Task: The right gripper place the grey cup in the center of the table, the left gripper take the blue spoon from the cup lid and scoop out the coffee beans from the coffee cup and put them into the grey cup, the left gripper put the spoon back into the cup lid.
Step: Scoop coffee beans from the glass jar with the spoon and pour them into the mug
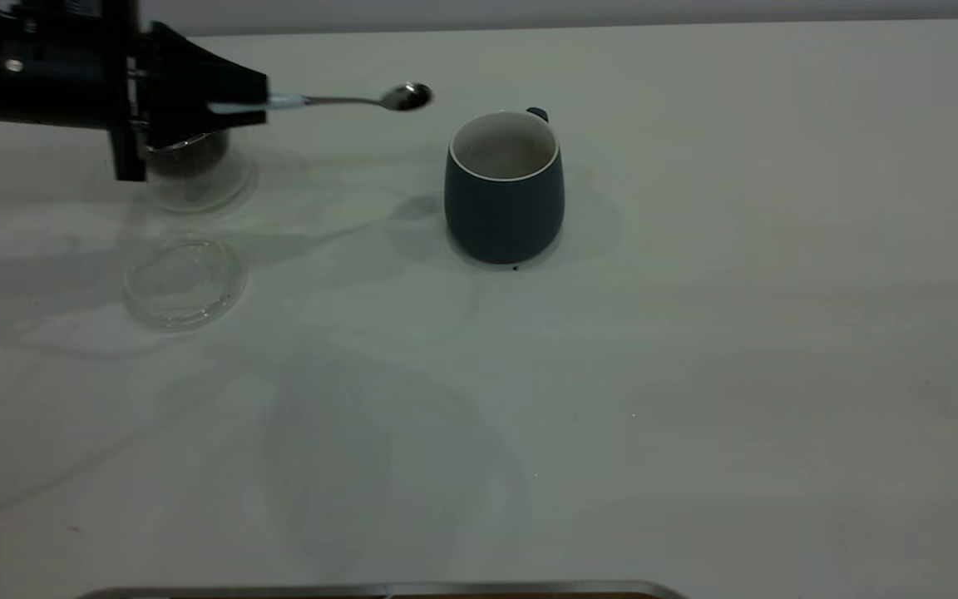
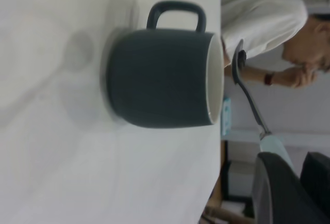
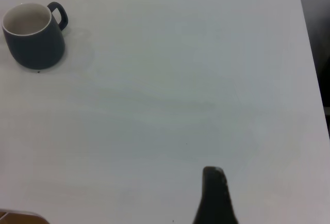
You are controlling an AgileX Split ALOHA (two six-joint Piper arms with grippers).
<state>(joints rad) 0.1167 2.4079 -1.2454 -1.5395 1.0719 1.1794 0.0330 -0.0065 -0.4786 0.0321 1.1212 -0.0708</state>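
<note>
Fingers of the left gripper [image 1: 259, 101] clamp the blue spoon [image 1: 346, 100] handle, bowl held above the table [image 1: 695, 374], left of the grey cup [image 1: 505, 190]. Risk: tilt spills beans short of the rim. Right gripper [image 3: 215, 195]: state unclear.

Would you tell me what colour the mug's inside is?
Off-white inside the grey cup, clearest in the exterior view.

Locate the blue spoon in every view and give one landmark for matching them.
Exterior: spoon held by the left gripper, bowl just short of the grey cup.
Left wrist: spoon beside the cup's rim.
Right wrist: not in view.
Shared landmark: the grey cup.
</note>
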